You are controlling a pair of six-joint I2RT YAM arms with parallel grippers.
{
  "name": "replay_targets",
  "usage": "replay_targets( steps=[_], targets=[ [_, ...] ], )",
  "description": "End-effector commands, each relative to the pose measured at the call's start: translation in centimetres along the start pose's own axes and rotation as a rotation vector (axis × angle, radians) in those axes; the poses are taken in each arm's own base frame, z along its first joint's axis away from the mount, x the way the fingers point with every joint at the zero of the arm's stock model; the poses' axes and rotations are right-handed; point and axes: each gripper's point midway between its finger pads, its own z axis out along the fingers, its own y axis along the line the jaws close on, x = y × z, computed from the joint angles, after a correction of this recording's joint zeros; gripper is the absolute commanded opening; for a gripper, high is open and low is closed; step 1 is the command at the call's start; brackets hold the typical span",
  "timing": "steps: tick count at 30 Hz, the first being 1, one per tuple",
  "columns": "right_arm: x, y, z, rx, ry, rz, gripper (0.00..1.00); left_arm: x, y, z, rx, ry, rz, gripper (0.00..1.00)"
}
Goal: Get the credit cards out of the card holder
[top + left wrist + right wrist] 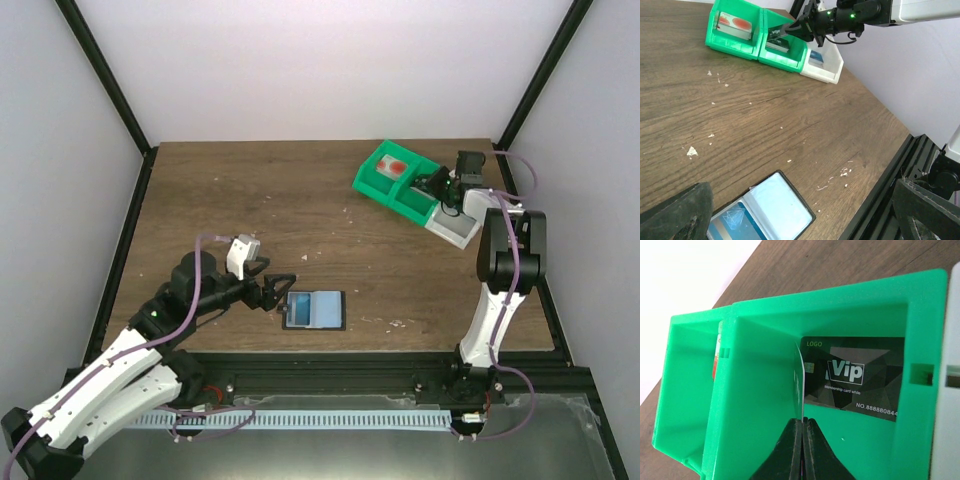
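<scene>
Left fingers [677, 215] spread, card holder [775, 207] just ahead; right fingers [787, 452] pinch card [799, 385].

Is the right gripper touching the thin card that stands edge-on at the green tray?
Touching. The right wrist view shows the right gripper shut on the lower edge of the thin card, with no gap between them.

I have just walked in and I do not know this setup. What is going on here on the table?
The right end effector is shut on a card, held on edge over a green bin where a black VIP card already lies. The card holder lies open and flat on the table near the arms, with a blue card showing inside. The left end effector hovers open just beside it.
</scene>
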Motion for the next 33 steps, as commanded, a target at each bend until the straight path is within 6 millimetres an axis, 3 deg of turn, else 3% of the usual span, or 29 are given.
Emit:
replay_targets(
  steps=[1,30,33],
  targets=[
    [-2.0,0.3,0.3,-0.009,-0.044,0.013,0.0,0.1,0.5,-0.1,-0.022,-0.002,0.008,1.0],
    [-3.6,0.5,-0.6,-0.021,-0.105,0.016,0.01,0.1,0.5,-0.1,-0.021,-0.005,0.011,1.0],
    [-3.8,0.5,-0.7,-0.011,-0.105,0.021,0.04,0.1,0.5,-0.1,-0.022,-0.004,0.011,1.0]
  ],
)
